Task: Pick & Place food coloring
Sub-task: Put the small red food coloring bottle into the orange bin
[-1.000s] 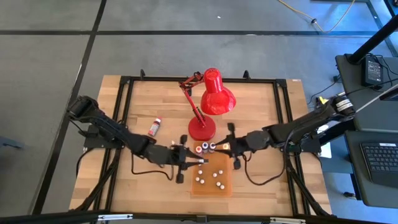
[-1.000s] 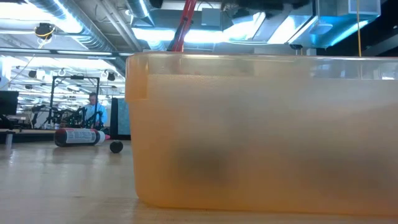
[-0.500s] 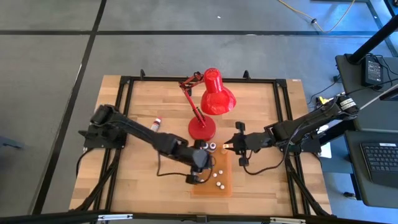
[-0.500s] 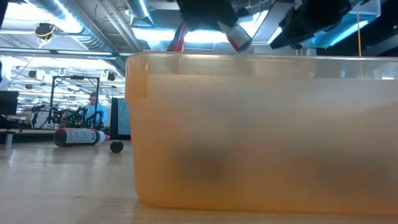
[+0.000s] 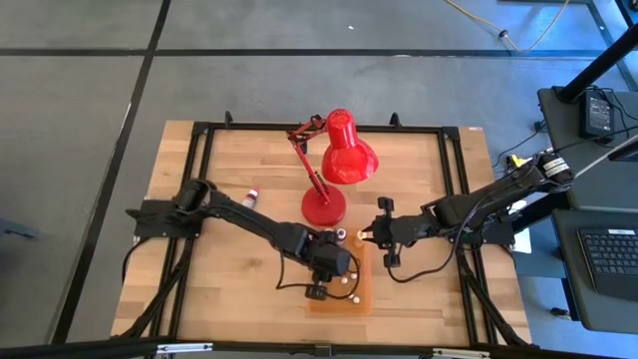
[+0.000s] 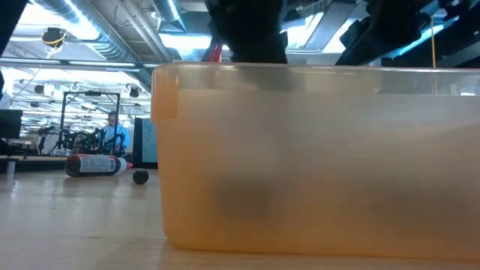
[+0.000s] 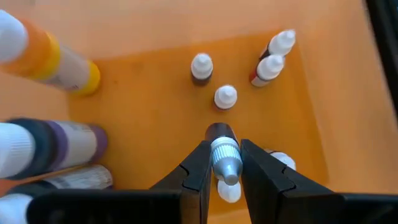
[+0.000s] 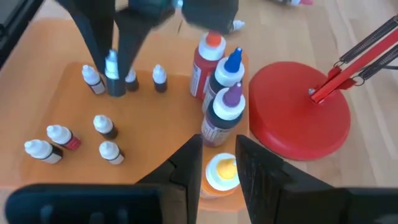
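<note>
The left claw (image 7: 222, 163), clamped on a small dropper bottle (image 7: 224, 155) over the orange tray (image 7: 155, 81) at lower centre, could topple standing bottles (image 7: 225, 97) if released tilted, while the right claw (image 8: 219, 163) grips a yellow-tipped bottle (image 8: 222, 170) beside the lamp base (image 8: 303, 111).

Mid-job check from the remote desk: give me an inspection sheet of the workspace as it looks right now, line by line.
Surface: wooden table in a black frame.
Job's things: orange tray holds several upright small dropper bottles; three larger bottles stand together by the lamp base.
Clutter: red desk lamp; one bottle lying on its side on the table's left part.
Grippers: left gripper over the tray, shut on a small bottle; right gripper beside the tray, closed around a yellow-tipped bottle.
Cables: black leads trail across the table from each arm.
Surroundings: workshop behind; a person far off.
</note>
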